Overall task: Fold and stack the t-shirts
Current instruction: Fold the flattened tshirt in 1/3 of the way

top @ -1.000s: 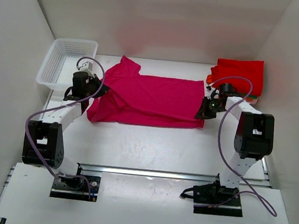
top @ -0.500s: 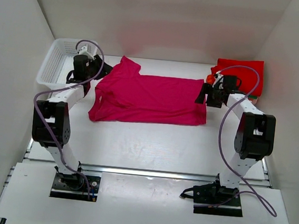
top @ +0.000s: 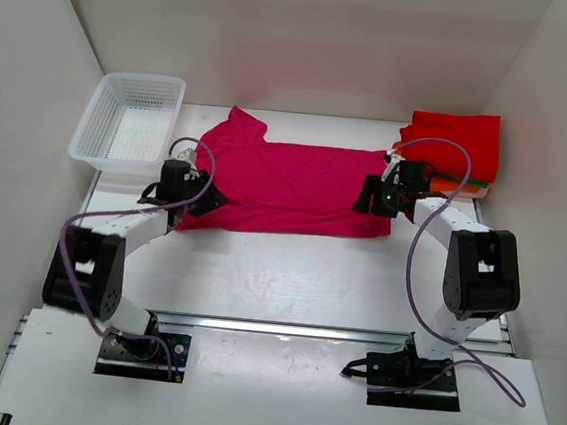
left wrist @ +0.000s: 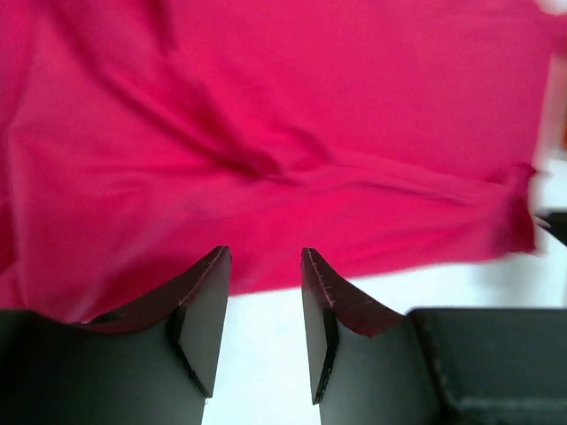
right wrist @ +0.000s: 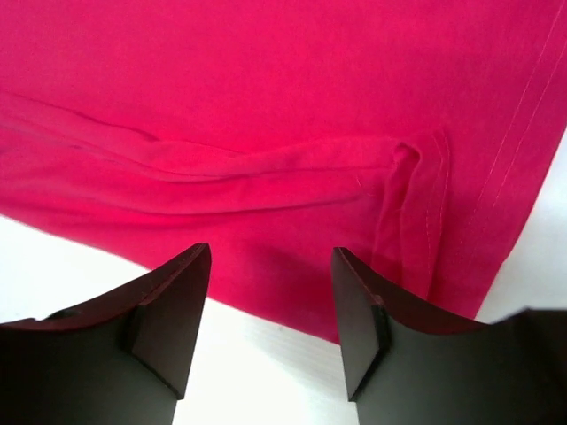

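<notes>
The magenta-pink t-shirt [top: 291,183] lies spread flat across the middle of the table, collar end to the left. My left gripper [top: 207,198] hovers open at its near left corner. In the left wrist view the left gripper [left wrist: 265,257] has only bare table between its fingers, with the shirt [left wrist: 283,106] just past the tips. My right gripper [top: 370,197] hangs open over the shirt's right hem. The right wrist view shows the right gripper [right wrist: 270,252] empty above the shirt's edge [right wrist: 266,88]. A folded red t-shirt [top: 453,138] tops a pile at the back right, with orange and green edges [top: 478,183] showing beneath.
A white mesh basket [top: 105,140] stands at the back left, close to the left arm. White walls close in the left, back and right sides. A metal rail [top: 282,327] crosses the table in front of the arm bases.
Both grippers, shut a second ago, have opened. Both arms swung toward the back, then came forward again to the shirt's two ends. The shirt lies released.
</notes>
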You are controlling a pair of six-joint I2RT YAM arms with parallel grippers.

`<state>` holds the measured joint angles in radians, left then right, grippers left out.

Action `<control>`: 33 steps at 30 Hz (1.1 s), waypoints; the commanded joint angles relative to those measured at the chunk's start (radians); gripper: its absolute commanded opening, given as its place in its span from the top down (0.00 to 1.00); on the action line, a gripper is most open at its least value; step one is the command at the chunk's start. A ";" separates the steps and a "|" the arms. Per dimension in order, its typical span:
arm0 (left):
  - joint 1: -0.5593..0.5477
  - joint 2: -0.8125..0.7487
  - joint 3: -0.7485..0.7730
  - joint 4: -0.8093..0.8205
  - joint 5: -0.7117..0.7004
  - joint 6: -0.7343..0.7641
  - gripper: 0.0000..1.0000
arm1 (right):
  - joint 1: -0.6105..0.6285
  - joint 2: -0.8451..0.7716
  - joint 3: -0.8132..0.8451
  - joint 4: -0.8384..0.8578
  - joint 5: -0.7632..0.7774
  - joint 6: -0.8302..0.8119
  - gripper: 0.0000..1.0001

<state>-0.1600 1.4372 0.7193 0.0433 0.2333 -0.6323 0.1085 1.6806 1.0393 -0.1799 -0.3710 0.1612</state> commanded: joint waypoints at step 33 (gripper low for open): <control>0.014 -0.010 -0.067 -0.298 -0.069 0.054 0.54 | 0.080 -0.355 -0.456 -0.191 0.032 0.107 0.45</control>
<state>-0.1398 1.5074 0.7063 -0.2161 0.1650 -0.5919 0.1844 1.3098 0.5751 -0.2741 -0.3664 0.3077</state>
